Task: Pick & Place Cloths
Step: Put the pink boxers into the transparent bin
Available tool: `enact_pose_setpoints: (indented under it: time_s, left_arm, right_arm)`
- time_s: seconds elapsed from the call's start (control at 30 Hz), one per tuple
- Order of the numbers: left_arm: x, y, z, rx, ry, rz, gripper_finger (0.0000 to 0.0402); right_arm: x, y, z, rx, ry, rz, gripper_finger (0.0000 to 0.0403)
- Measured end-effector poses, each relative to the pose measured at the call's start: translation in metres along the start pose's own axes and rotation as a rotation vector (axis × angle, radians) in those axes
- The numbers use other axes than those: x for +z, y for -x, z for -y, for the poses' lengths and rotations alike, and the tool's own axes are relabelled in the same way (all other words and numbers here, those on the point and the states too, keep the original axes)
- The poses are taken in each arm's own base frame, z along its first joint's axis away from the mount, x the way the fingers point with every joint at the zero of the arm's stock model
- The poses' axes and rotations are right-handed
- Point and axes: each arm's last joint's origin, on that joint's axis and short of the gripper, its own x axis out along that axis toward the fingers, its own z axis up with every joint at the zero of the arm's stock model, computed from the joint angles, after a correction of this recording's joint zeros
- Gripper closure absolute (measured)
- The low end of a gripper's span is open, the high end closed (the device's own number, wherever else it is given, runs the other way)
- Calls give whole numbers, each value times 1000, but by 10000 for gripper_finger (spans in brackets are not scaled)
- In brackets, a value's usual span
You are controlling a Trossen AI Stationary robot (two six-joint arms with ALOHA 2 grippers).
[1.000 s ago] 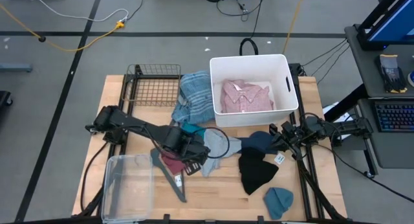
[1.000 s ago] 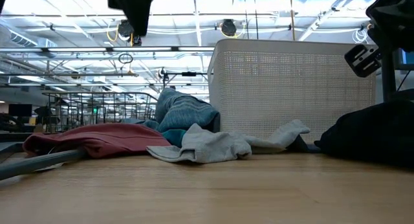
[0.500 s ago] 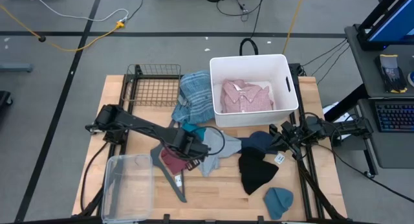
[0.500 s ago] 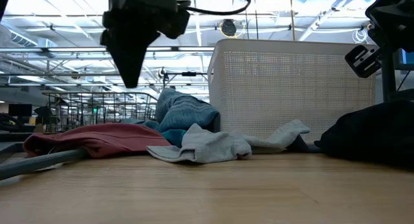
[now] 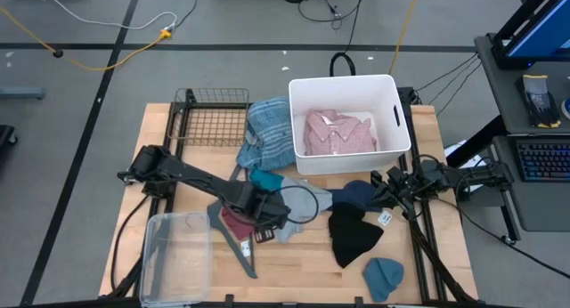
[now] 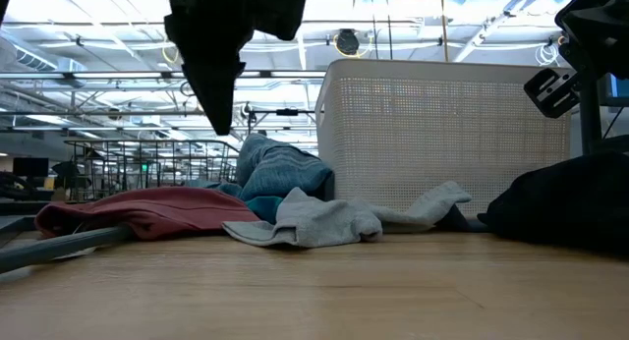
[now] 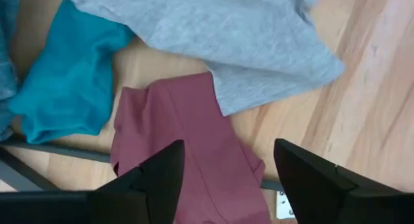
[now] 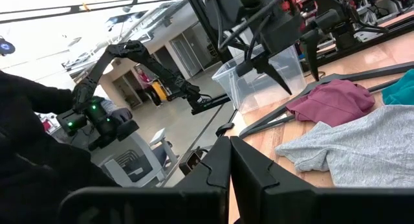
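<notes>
Left gripper: the left gripper (image 5: pixel 264 221) hangs over the middle of the wooden table (image 5: pixel 160 139), fingers (image 7: pixel 155 179) spread wide with nothing between them, lined up either side of the crumpled maroon cloth (image 7: pixel 187 159) below.
Why there: my read is it's setting up a grab, since the maroon piece lies flat on the table just left of the pale grey cloth (image 7: pixel 213 36), which overlaps its edge.
Since a second ago: the fingers have gone from nearly shut to wide apart, and in the low view the gripper has dropped lower over the heap; the cloths have not shifted.
Right gripper: the right gripper (image 8: pixel 228 162) waits at the table's right edge, fingers closed on nothing, unmoved.
Already placed: the pink button shirt (image 5: pixel 338 133) lies inside the white perforated plastic tub (image 5: pixel 392 87) at the far side of the table.
Still out: the teal cloth (image 7: pixel 65 75) lies beside the maroon one, the blue-plaid shirt (image 5: pixel 265 130) is bunched against the tub's left wall, and the black beanie (image 5: pixel 353 234) and blue beanie (image 5: pixel 383 277) lie at the near right.
Watch for: the grey V-shaped hanger bar (image 5: pixel 233 246) lies partly under the maroon cloth; a low pinch might catch it.
</notes>
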Motion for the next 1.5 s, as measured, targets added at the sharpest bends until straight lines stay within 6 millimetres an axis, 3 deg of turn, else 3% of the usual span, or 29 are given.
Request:
enact_pose_setpoints:
  time_s: [0.3,0.6,0.83,1.23,1.5]
  left_arm:
    - [-4,-10,14,-3,41,-9,153]
    - [-20,-30,36,-10,66,-136,153]
    - [-39,-27,46,53,115,-198,153]
    - [-64,-22,72,80,99,-164,153]
    - [-76,-19,80,131,106,-139,153]
  right_arm:
    - [-1,0,0,-4,0,-5,399]
    - [-1,0,0,-5,-2,-5,399]
    - [-1,0,0,-5,-2,-5,399]
    - [-1,0,0,-6,-2,-5,399]
    - [-1,0,0,-6,-2,-4,399]
